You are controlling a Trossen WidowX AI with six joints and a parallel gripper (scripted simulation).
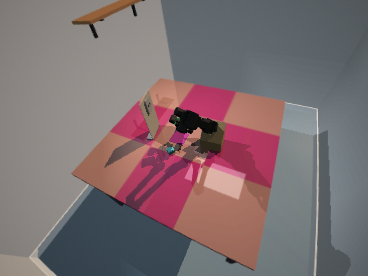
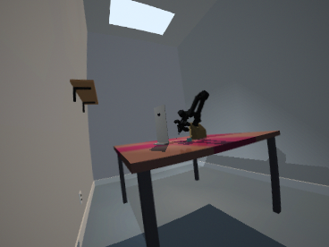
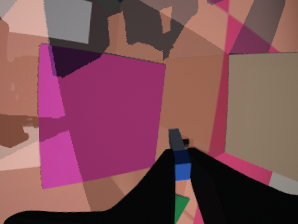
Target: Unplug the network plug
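My gripper (image 3: 180, 155) (image 2: 179, 132) points down over the table and is shut on the plug. The plug (image 3: 183, 171) shows blue between the fingers, with a grey part reaching out past their tips in the wrist view. The marked square (image 3: 110, 110) (image 1: 179, 138) is magenta and lies to the left of the plug in the wrist view, with nothing standing on it. The plug hangs above the table; its exact height is hard to tell. The upright panel (image 1: 149, 119) (image 2: 162, 130) stands apart from the gripper, with its dark socket (image 1: 147, 108) (image 2: 158, 114) high on its face.
A small teal object (image 1: 170, 149) (image 2: 189, 140) lies near the square. A green piece (image 3: 181, 206) shows below the fingers in the wrist view. A flat beige surface (image 3: 262, 100) fills the right side there. The arm's brown base block (image 1: 212, 140) (image 2: 198, 132) stands behind the gripper.
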